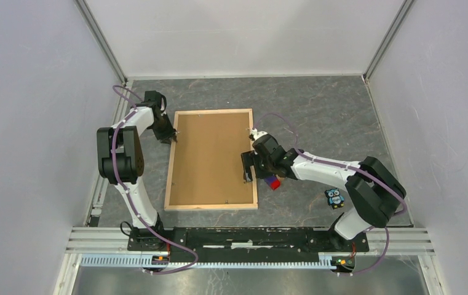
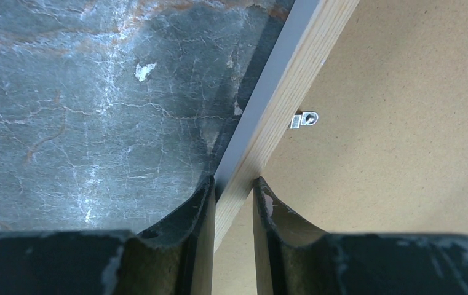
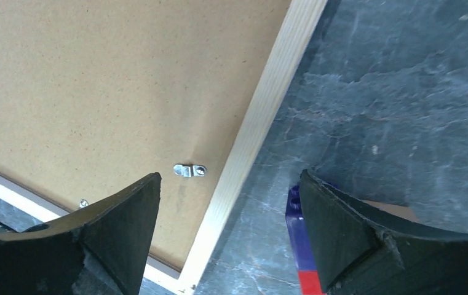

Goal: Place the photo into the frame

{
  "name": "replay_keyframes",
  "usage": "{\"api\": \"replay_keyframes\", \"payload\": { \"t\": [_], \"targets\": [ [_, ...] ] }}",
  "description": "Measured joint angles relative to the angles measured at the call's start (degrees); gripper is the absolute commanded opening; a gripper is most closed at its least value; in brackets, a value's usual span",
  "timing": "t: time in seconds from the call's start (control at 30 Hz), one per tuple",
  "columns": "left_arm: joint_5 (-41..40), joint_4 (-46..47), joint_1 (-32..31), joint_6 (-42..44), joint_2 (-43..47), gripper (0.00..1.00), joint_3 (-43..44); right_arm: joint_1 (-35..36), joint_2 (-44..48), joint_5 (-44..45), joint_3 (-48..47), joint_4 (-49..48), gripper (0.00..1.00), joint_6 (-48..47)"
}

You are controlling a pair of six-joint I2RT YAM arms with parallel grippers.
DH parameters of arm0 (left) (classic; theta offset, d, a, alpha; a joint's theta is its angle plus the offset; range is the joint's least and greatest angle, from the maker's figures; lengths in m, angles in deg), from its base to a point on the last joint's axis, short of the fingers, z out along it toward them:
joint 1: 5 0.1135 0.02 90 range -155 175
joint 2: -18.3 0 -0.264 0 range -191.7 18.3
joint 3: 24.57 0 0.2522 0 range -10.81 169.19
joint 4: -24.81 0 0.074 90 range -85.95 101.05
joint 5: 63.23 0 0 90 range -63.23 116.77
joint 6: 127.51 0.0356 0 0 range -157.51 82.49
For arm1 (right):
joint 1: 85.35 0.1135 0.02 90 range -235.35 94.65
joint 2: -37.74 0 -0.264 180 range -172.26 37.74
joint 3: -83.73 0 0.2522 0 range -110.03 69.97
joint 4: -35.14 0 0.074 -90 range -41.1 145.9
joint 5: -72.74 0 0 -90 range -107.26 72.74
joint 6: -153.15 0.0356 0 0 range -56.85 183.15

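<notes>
Nearest me, the right gripper (image 3: 228,184) stands wide apart over the right slat of the large light wooden picture frame (image 1: 211,206), gripping nothing. A small blue-and-red block (image 1: 272,182) lies just beside it. The frame lies face down, with a plain brown backing board (image 1: 210,157) filling it. Farther off, the left gripper (image 2: 232,184) is clamped on the left slat. The glossy photo is nowhere in view, perhaps under the board. This looks like the closing step. Next, I'd judge, turning the small metal tabs (image 3: 190,170) calls for fine fingertip placement.

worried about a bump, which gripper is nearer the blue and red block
Right: the right gripper hangs open beside the block; the left gripper grips the frame across from it.
</notes>
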State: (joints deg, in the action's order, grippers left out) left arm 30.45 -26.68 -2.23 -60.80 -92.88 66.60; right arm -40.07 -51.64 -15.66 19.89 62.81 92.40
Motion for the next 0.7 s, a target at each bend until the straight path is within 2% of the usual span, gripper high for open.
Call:
{"api": "replay_keyframes", "payload": {
  "t": [0.07,0.23,0.37,0.57,0.7],
  "targets": [
    [-0.02,-0.02,0.00,-0.22,0.00,0.02,0.00,1.16,-0.48,0.57,0.09,0.20,0.78,2.40],
    [-0.02,-0.04,0.02,-0.26,0.00,0.02,0.02,2.54,-3.67,3.82,-0.39,1.81,0.77,10.01],
    [-0.04,-0.50,0.02,-0.39,-0.24,0.02,0.44,5.27,-6.47,8.26,-4.66,5.88,0.74,15.78],
    [-0.07,-1.16,0.02,-0.74,-0.57,0.02,0.96,7.98,-8.57,11.72,-6.80,8.87,0.69,20.26],
    [-0.07,-1.18,0.04,-0.96,-0.59,0.02,0.98,9.09,-9.09,13.75,-7.65,10.16,0.60,22.08]
  ]
}}
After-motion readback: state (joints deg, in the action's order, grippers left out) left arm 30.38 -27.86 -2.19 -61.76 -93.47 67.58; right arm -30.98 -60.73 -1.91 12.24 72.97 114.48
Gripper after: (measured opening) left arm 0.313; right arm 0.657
